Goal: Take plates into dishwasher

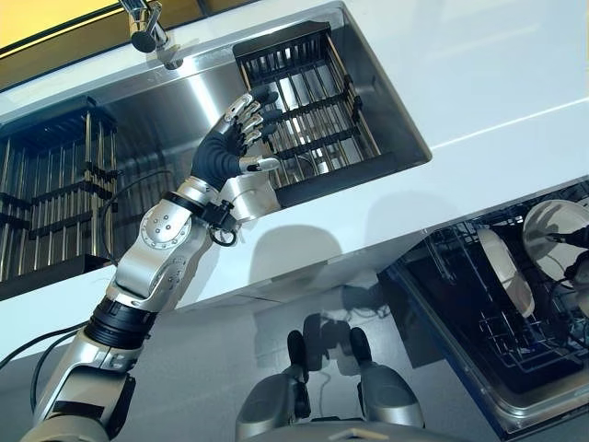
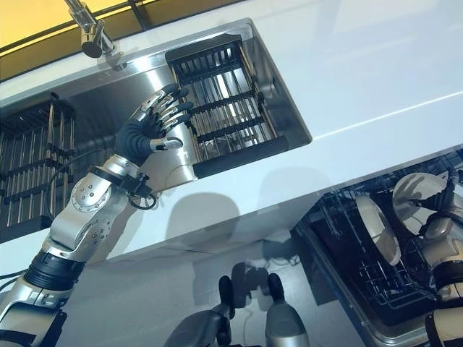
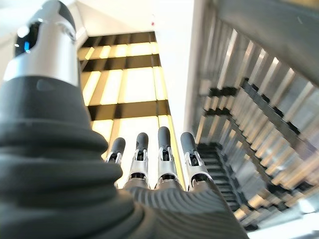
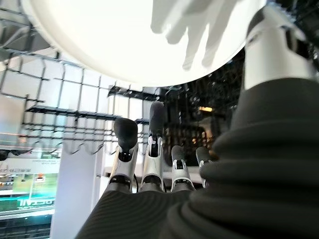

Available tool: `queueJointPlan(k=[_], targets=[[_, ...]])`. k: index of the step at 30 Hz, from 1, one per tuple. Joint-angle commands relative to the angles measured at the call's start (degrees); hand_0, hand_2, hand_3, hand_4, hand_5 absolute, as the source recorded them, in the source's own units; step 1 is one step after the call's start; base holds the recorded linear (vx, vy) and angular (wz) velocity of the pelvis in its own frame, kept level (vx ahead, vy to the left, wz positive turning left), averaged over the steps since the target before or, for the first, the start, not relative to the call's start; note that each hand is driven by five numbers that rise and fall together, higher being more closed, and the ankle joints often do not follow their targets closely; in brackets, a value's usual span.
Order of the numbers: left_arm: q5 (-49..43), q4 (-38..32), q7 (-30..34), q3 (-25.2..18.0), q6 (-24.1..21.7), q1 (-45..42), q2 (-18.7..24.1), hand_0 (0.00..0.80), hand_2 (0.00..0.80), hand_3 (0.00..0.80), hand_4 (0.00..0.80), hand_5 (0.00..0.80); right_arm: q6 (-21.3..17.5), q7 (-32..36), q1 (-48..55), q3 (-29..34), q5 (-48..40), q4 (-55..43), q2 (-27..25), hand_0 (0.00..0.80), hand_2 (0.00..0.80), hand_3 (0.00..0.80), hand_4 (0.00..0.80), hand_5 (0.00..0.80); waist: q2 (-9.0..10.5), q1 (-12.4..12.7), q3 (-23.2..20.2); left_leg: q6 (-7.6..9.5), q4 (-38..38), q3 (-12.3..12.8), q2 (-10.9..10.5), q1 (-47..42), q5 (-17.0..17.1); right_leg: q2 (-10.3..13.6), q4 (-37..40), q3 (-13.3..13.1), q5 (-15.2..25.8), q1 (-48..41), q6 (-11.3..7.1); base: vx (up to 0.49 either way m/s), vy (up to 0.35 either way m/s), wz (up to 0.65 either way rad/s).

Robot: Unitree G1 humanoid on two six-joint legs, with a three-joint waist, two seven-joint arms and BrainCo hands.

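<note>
Two white plates are in the open dishwasher's lower rack (image 2: 362, 278) at the lower right, one (image 2: 377, 231) on edge nearer the counter and one (image 2: 416, 191) leaning nearly flat behind it. My right hand (image 2: 438, 225) is beside the far plate, fingers straight; in the right wrist view its fingers (image 4: 152, 149) point into the rack under that plate (image 4: 139, 35), without gripping it. My left hand (image 1: 241, 124) is raised over the sink, open and empty, its fingers (image 3: 162, 159) by the dark dish rack (image 1: 308, 101), which holds no plates.
A steel sink (image 1: 166, 120) is set in the white counter (image 1: 497, 83), with a faucet (image 1: 147, 32) behind it. A second dark rack (image 1: 46, 203) fills the sink's left part. The dishwasher's dark wire rack sticks out below the counter's front edge.
</note>
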State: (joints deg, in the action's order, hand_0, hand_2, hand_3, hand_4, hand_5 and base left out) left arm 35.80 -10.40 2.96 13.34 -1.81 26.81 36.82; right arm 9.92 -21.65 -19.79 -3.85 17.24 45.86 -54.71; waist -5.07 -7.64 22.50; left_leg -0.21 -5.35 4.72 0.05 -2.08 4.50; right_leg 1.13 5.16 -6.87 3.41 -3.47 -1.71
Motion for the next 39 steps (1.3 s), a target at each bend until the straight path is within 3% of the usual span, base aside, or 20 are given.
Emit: queueJointPlan(k=[1, 8, 12, 16, 21, 23, 32, 39], targets=[[1.6, -1.0, 1.2, -1.2, -2.4, -1.8, -3.0, 0.0, 0.0, 0.0, 0.0, 0.0, -2.9, -1.5, 5.3, 2.2, -0.8, -2.8, -2.8, 0.0, 0.0, 0.0, 0.0, 0.0, 2.86, -1.3, -9.0, 2.6, 0.4, 1.4, -1.4, -3.3, -8.1, -2.7, -0.2, -0.5, 0.2, 2.4, -1.62, 0.07, 0.083, -0.04], [1.1, -0.8, 2.3, -2.9, -1.6, -4.9, -5.1, 0.0, 0.0, 0.0, 0.0, 0.0, -3.8, -0.3, 14.7, 10.2, -0.4, -9.7, -0.3, 0.0, 0.0, 0.0, 0.0, 0.0, 4.17, -2.9, -12.9, 2.97, 0.4, 3.0, -0.9, -5.7, -9.1, -3.4, -0.2, -2.7, -0.1, 0.7, -2.0, 0.063, 0.088, -0.13], [1.0, -0.4, 2.4, -4.3, -1.6, -5.6, -6.4, 0.0, 0.0, 0.0, 0.0, 0.0, -1.5, 0.0, 18.7, 14.9, -8.2, -11.1, 3.8, 0.0, 0.0, 0.0, 0.0, 0.0, 4.58, -4.2, -14.4, 3.16, 0.4, 4.3, -0.6, -6.6, -9.7, -3.7, -0.2, -4.0, -0.2, 0.3, -2.15, 0.021, 0.088, -0.12], [-0.1, -0.2, 3.0, -4.4, -0.9, -5.6, -7.7, 0.0, 0.0, 0.0, 0.0, 0.0, 1.1, -4.8, 20.9, 18.1, -17.6, -10.6, 9.2, 0.0, 0.0, 0.0, 0.0, 0.0, 4.8, -5.1, -15.1, 3.52, 0.4, 5.1, -0.4, -7.4, -10.2, -4.1, -0.2, -5.2, -0.2, -0.2, -2.18, -0.004, 0.061, -0.14], [-0.2, 0.6, 3.6, -4.0, 0.0, -5.3, -8.6, 0.0, 0.0, 0.0, 0.0, 0.0, 0.3, -9.6, 20.7, 20.4, -31.6, -4.0, 16.4, 0.0, 0.0, 0.0, 0.0, 0.0, 4.36, -5.3, -15.8, 3.71, 0.4, 5.8, -0.1, -8.5, -10.8, -4.1, -0.2, -5.9, 0.0, -0.8, -2.18, 0.013, 0.025, -0.15], [0.5, 0.8, 4.0, -3.9, 0.5, -5.0, -8.3, 0.0, 0.0, 0.0, 0.0, 0.0, -2.2, -9.8, 20.2, 21.4, -36.1, 0.5, 18.1, 0.0, 0.0, 0.0, 0.0, 0.0, 3.96, -5.1, -16.1, 3.72, 0.4, 6.0, 0.0, -8.9, -11.0, -4.1, -0.2, -6.0, 0.0, -1.0, -2.19, 0.028, -0.007, -0.09], [3.0, 1.4, 3.6, -2.1, 1.8, -3.0, -6.6, 0.0, 0.0, 0.0, 0.0, 0.0, -9.4, -6.2, 17.6, 24.4, -43.7, 21.0, 17.4, 0.0, 0.0, 0.0, 0.0, 0.0, 1.39, -4.0, -16.3, 3.4, 0.4, 5.9, 0.1, -9.7, -11.1, -3.6, -0.2, -5.4, -0.2, -1.4, -2.17, 0.013, -0.031, 0.0], [4.2, -0.1, 2.6, -1.4, 1.8, -3.6, -6.5, 0.0, 0.0, 0.0, 0.0, 0.0, -7.5, 0.1, 18.2, 24.9, -48.8, 26.6, 16.5, 0.0, 0.0, 0.0, 0.0, 0.0, -1.53, -3.7, -15.9, 2.88, 0.4, 5.0, -0.4, -9.2, -10.7, -2.9, -0.2, -4.4, -0.7, -1.0, -2.29, -0.001, 0.001, 0.0]])
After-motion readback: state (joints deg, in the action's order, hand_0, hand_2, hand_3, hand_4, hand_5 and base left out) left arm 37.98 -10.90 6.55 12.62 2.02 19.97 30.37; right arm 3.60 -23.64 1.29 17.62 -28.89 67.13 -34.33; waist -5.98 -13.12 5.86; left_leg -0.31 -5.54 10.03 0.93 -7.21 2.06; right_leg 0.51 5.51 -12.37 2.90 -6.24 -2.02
